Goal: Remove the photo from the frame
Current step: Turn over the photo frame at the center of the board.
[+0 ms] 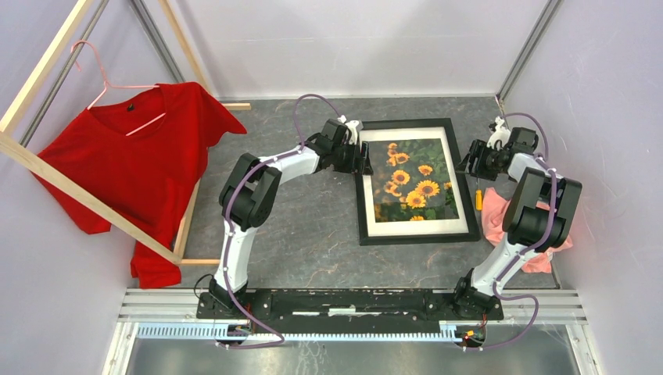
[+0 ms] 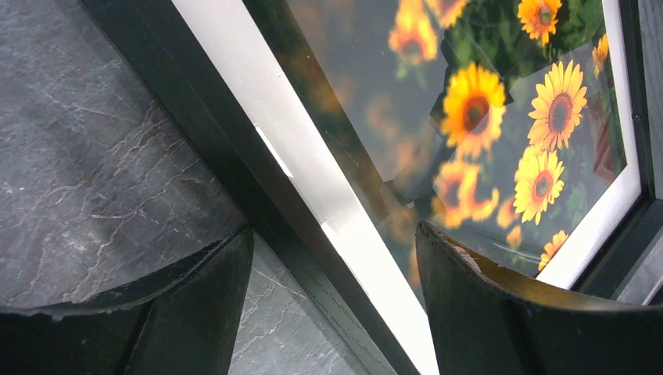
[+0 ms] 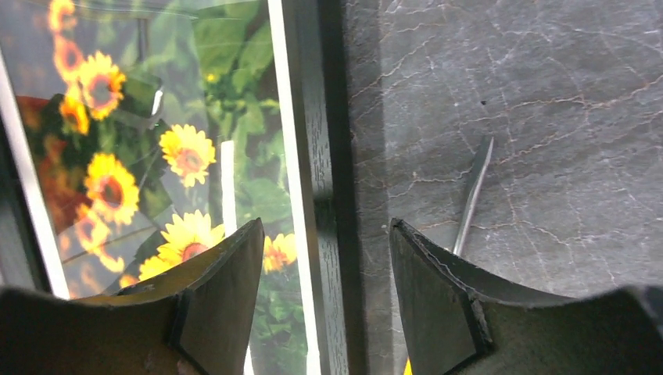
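1. My left claw (image 1: 363, 156) is released, its fingers spread either side of the frame's (image 1: 418, 237) left rail. In the left wrist view the left claw (image 2: 335, 234) has one finger over the bare desk (image 1: 313, 234) and the other over the glass.
2. My right claw (image 1: 471, 160) is also released. In the right wrist view the right claw (image 3: 326, 226) straddles the right rail of the frame (image 3: 313, 117), with neither finger seeming to press it.
3. The frame lies flat and face up on the desk, its long axis running 12 to 6 o'clock and leaning slightly. Both claws sit on its far half, about equally near.
4. The photo (image 1: 414, 176) is inside the frame, under glass, within a white mat (image 1: 418, 226). It lies at 3 o'clock from my left claw and 9 o'clock from my right.
5. A screwdriver (image 1: 478, 195) lies just outside the right rail, at 6 o'clock from my right claw.
6. My judgement: with the front glazed, the photo must come out through the back, so these two side holds look set to lift or turn the frame over.
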